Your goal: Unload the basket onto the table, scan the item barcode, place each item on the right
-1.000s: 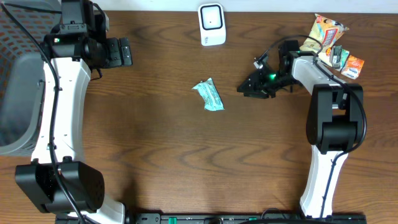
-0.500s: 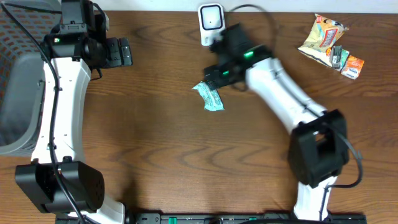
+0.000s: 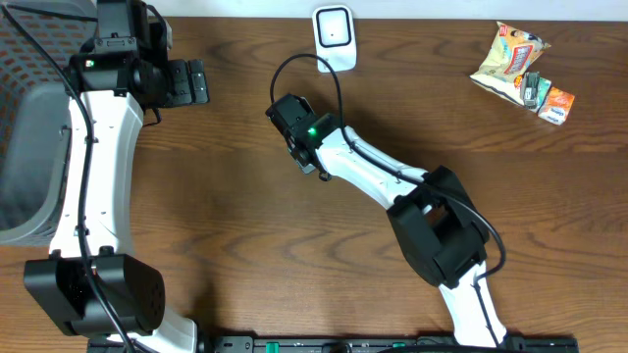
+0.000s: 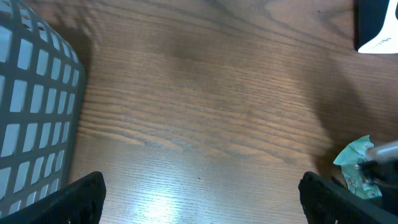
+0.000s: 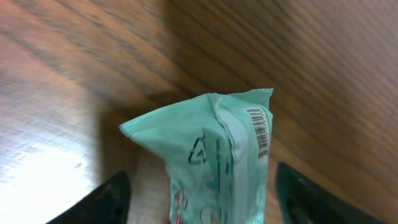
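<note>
Right gripper [image 5: 200,174]: jaws wide, one finger on each side of the teal packet [image 5: 211,143], with a gap on both sides. Nothing is held. Left gripper [image 4: 200,183]: jaws fully wide and empty, parked at the far left near the basket [image 3: 25,147].

The packet lies flat on the table [image 3: 245,245], about mid-table and a little toward me from the white scanner [image 3: 334,37]. From overhead the right wrist hides it. The left wrist camera catches it at the lower right edge of its view.

Handling, my judgement: a thin plastic sachet, light and soft, with a crinkled, glossy skin. It should crush or fold under a hard squeeze and may slide on the wood if nudged sideways. It is not fragile, but a crease would spoil the read.

The barcode [image 5: 260,132] is printed along one long edge near the sealed end, facing up.

Where I would grip: across the body, below the code, with the fingers [image 5: 99,199] closing on the two long edges. That keeps the sealed end and the code clear. I would use light pressure, just enough to lift.

Risk: covering the code with a finger, or the film buckling so the bars curve away from the scanner window.
</note>
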Controlling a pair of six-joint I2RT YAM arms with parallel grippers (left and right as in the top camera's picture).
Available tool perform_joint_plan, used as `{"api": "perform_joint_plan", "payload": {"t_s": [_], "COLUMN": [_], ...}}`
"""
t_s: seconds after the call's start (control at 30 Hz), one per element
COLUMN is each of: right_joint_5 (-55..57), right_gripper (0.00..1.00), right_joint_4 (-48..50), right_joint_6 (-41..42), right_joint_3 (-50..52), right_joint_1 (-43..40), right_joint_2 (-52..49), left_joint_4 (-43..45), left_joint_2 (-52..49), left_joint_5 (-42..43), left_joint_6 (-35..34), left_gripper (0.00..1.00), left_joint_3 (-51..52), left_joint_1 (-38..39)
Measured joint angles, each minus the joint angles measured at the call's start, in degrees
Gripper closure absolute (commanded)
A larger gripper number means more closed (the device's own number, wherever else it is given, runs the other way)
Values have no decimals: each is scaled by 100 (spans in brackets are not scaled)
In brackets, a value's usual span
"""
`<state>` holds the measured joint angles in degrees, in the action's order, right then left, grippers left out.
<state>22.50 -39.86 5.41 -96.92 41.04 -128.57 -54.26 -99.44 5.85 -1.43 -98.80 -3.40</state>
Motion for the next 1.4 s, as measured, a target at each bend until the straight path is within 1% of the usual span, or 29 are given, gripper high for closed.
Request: {"api": "perform_joint_plan", "payload": {"t_s": [0.07, 0.1, 0.17, 0.2, 0.27, 0.3, 0.4, 0.47, 0.57, 0.67, 0.97, 1.07, 1.17, 1.23, 1.3, 1.33, 1.37, 1.4], "right_joint_5": [50, 125, 177, 234, 282, 286, 203, -26, -726, -1895, -6299, -7283, -7816, -7971, -7947, -7978, -7989, -7993], "right_gripper": [47, 55, 77, 84, 92, 94, 95, 99, 99, 99, 99, 99, 98, 93, 81, 70, 64, 61], "right_joint_4": [15, 48, 46, 57, 48, 44, 26, -33, -166, -299, -271, -236, -203, -133, -127, -133, -195, -223], "right_joint_6": [-11, -2, -9, 13, 76, 120, 223, 245, 273, 273, 275, 313, 330, 337, 356, 376, 428, 431], "right_joint_3": [0, -9, -17, -24, -57, -63, -90, -125, -219, -328, -332, -107, 177, 365, 494, 544, 564, 573], "right_joint_1": [-24, -44, -87, -114, -168, -190, -260, -339, -573, -944, -2205, -2433, -2581, -2682, -2802, -2874, -2955, -3018], "right_joint_2": [-94, -133, -181, -214, -232, -232, -223, -192, -125, -15, 234, 184, -26, -249, -483, -573, -625, -638], "left_joint_4": [0, 0, 0, -2, 0, -2, -2, 0, 0, -2, 0, 0, 0, 0, 0, 0, 0, 2], "left_joint_2": [0, 0, 0, 0, 0, 0, 0, 0, 0, 0, 0, 0, 0, 0, 0, 0, 0, 0], "left_joint_5": [0, -2, -2, 0, 0, -2, -2, 0, 0, 0, 0, 0, 0, -2, 0, 0, 0, 0], "left_joint_6": [2, 2, 2, 0, 2, 2, 2, 2, 2, 2, 2, 2, 2, 2, 2, 2, 2, 2], "left_gripper": [2, 2, 2, 2, 2, 2, 2, 2, 2, 2, 2, 2, 2, 2, 2, 2, 2, 2], "left_joint_3": [0, 0, 0, 0, 0, -2, 0, 0, 0, 0, 0, 0, -2, -2, 0, 0, 0, -2], "left_joint_1": [-2, -2, -2, 0, 0, 0, 0, -2, 0, 0, 0, 0, -2, 0, -2, -2, 0, 0]}}
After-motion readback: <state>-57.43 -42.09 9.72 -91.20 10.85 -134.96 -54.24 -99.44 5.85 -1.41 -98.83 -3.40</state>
